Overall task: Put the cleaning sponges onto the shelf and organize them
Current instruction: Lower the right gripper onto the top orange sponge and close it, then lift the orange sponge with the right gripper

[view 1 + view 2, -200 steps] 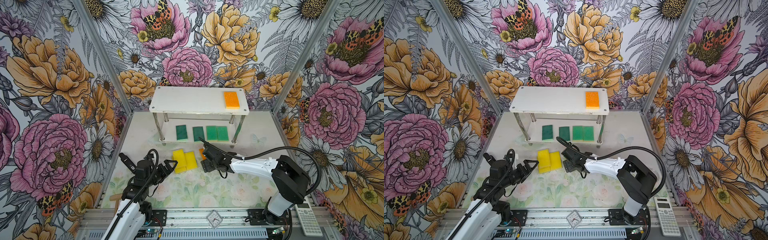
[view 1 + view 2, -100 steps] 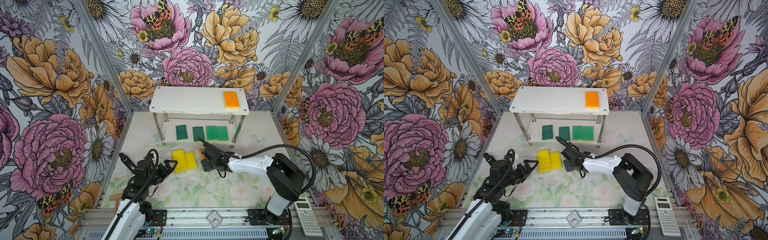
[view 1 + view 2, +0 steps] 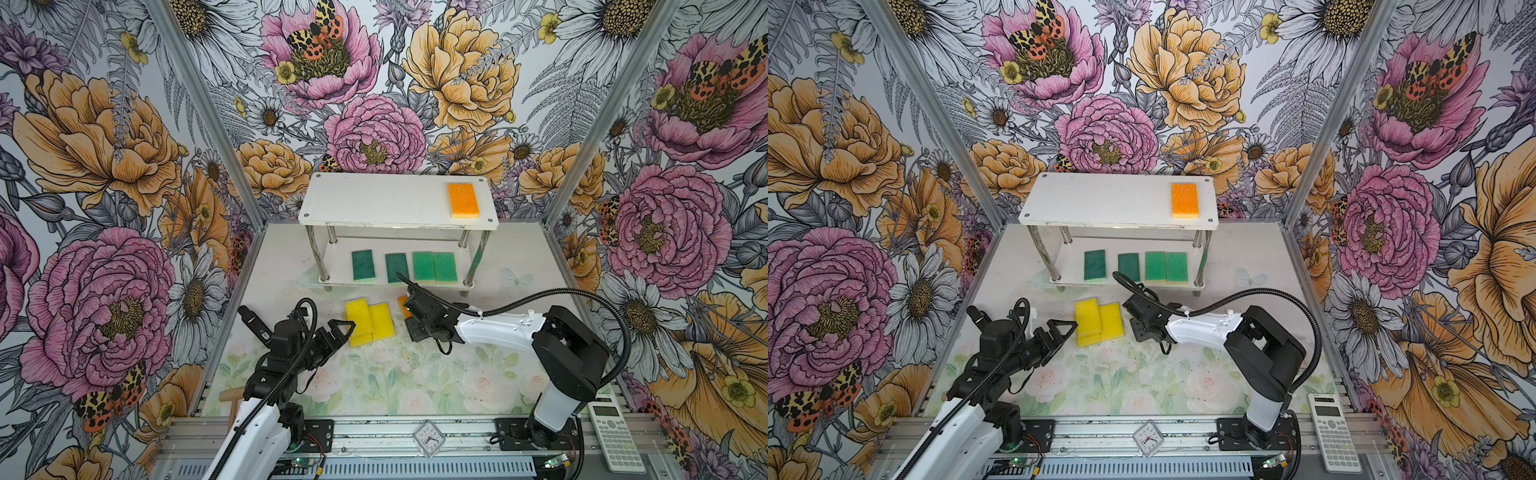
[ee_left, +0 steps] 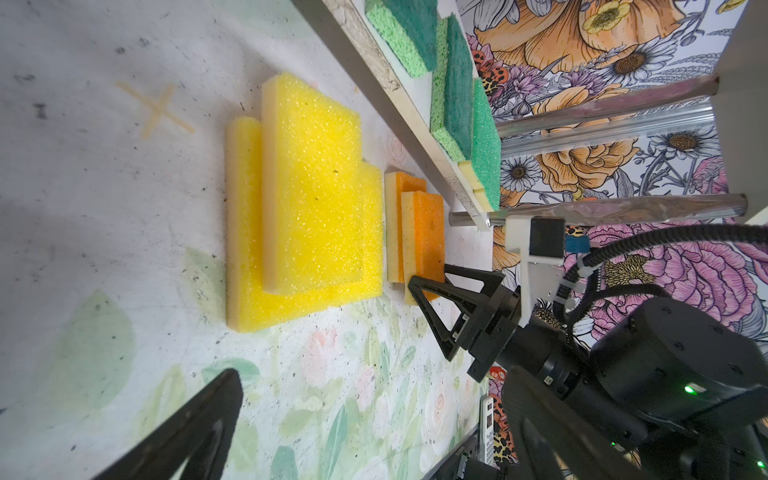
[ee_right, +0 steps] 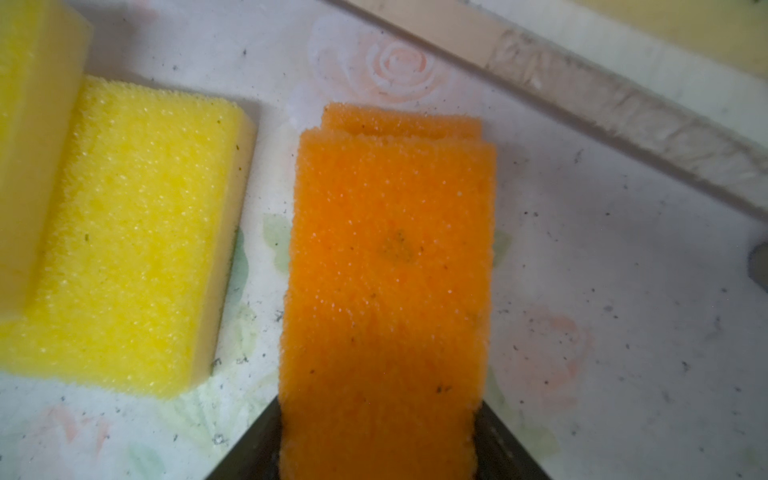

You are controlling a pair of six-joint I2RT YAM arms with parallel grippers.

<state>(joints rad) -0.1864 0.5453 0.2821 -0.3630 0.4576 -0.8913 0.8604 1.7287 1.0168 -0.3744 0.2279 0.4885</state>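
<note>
sponge [image 5: 386, 270], the upper orange one, lies between the right jaws.

1. Both top views hang high over the front edge, facing down and toward the back wall [image 3: 415, 104]. They share almost the whole scene: shelf [image 3: 374, 199], table [image 3: 415, 374], yellow sponges [image 3: 1100, 322].
2. The left wrist view sits low near the table, rolled sideways, looking across the yellow sponges [image 4: 311, 187] to the shelf's lower board.
3. The right wrist view looks down from very near on an orange sponge [image 5: 390, 270], with the yellow sponges at its edge.
</note>
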